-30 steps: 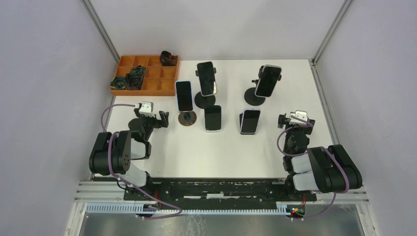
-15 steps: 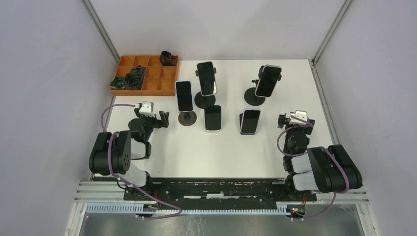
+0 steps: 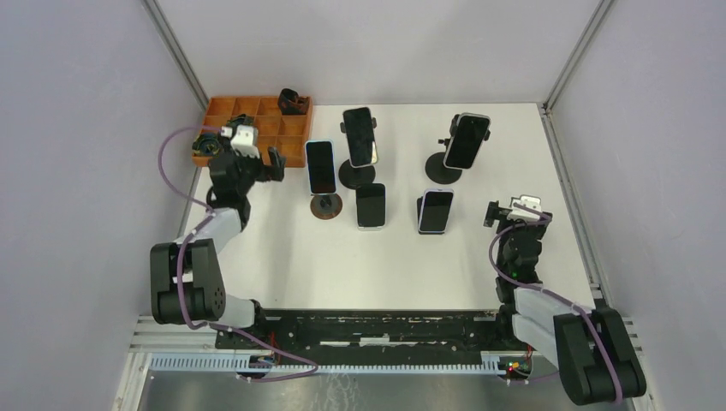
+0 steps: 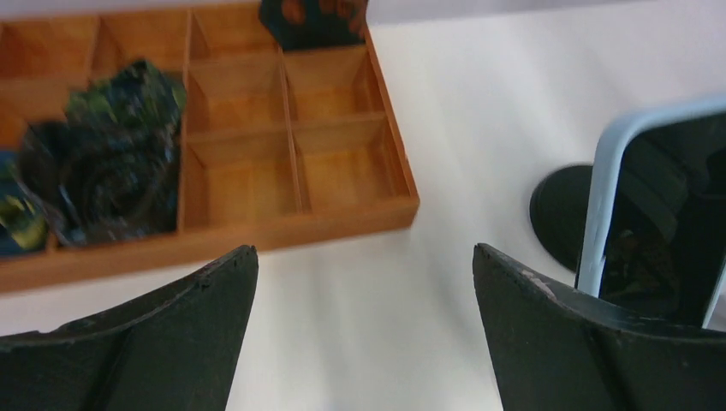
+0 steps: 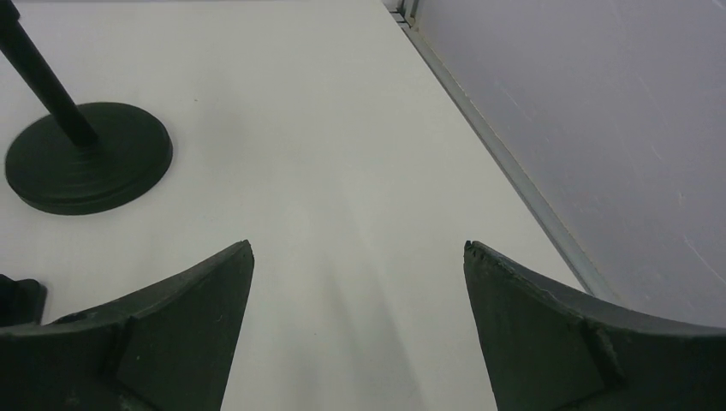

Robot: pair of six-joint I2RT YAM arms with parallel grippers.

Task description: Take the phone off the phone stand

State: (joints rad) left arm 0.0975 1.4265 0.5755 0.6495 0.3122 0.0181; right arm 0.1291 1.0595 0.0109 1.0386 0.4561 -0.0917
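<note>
Several phones stand on stands on the white table. The leftmost phone (image 3: pixel 321 166) has a light blue case and sits on a dark round stand (image 3: pixel 325 205). It shows at the right edge of the left wrist view (image 4: pixel 659 214). My left gripper (image 3: pixel 248 164) is open and empty, left of that phone and apart from it; in its own view (image 4: pixel 364 257) bare table lies between the jaws. My right gripper (image 3: pixel 516 214) is open and empty at the right side, over bare table (image 5: pixel 358 248). A black stand base (image 5: pixel 86 163) lies to its left.
Other phones are at the back middle (image 3: pixel 360 137), back right (image 3: pixel 467 141) and in the middle row (image 3: pixel 371 205), (image 3: pixel 436 211). An orange compartment tray (image 3: pixel 257 141) with dark items sits at the back left, just beyond my left gripper (image 4: pixel 291 171). Walls enclose the table.
My left arm has reached away from its base, toward the tray and the leftmost phone. My right arm has shifted its elbow, with its gripper staying in nearly the same place. Both stay open.
</note>
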